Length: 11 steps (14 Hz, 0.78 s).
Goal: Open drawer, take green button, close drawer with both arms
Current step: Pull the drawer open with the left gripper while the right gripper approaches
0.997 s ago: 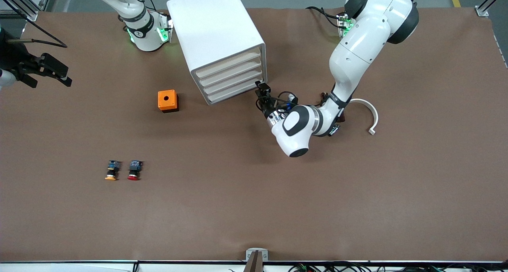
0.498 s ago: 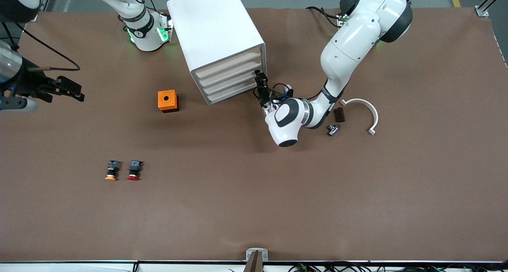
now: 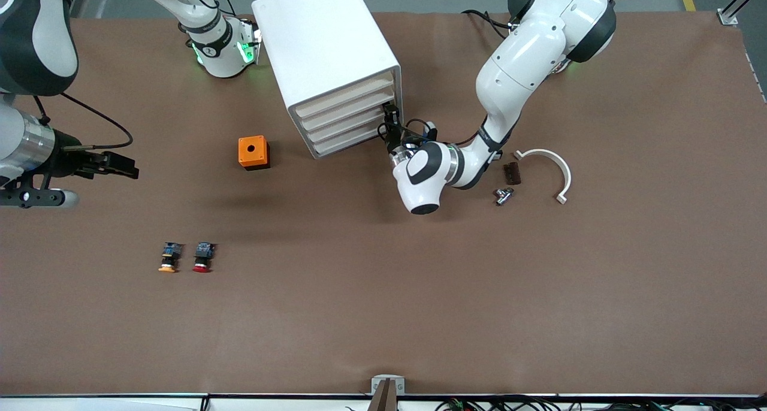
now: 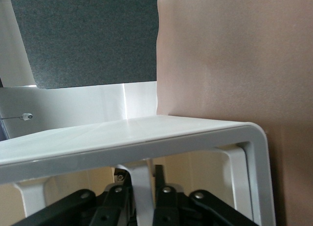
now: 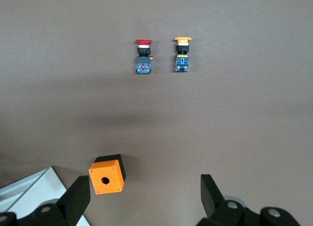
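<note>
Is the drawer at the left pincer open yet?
Shut: that drawer sits flush with the other three in the cabinet; left pincer at its end.

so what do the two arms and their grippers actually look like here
Both arms are glossy white, rounded shells with black bands at the joints. The left arm ends in a small black gripper with thin black cables looped by the wrist. The right arm has a bare metal wrist ring, a black cable and a black gripper. The base ring of a separate arm at the back glows green.
</note>
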### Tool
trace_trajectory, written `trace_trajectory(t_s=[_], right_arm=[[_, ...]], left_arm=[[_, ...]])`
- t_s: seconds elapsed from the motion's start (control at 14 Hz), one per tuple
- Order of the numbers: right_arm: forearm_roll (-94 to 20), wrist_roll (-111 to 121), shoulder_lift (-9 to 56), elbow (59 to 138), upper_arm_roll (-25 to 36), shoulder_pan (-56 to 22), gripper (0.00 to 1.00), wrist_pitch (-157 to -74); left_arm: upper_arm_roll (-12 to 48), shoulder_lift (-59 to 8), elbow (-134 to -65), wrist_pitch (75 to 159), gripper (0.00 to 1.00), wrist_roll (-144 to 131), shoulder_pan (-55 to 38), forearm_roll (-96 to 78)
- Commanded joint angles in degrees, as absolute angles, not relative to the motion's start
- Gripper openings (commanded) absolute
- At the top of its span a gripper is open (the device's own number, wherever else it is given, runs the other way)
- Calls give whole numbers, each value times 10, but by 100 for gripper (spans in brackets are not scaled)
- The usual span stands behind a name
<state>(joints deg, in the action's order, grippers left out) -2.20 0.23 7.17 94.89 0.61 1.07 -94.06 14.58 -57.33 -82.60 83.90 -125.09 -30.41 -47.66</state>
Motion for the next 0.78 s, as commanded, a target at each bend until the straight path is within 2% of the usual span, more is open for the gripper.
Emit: trace_trajectory(t_s=[0.0, 0.28, 0.71], right_arm=[[-25, -19, 72, 935, 1, 10, 100, -933], [-29, -134, 69, 938, -2, -25, 100, -926], [-29, -313, 66, 942, -2, -95, 100, -921]], left_arm=[[145, -576, -821, 831, 11, -1260, -300, -503], [142, -576, -819, 831, 9, -1265, -281, -519], [135, -576, -817, 843, 12, -1265, -236, -519]])
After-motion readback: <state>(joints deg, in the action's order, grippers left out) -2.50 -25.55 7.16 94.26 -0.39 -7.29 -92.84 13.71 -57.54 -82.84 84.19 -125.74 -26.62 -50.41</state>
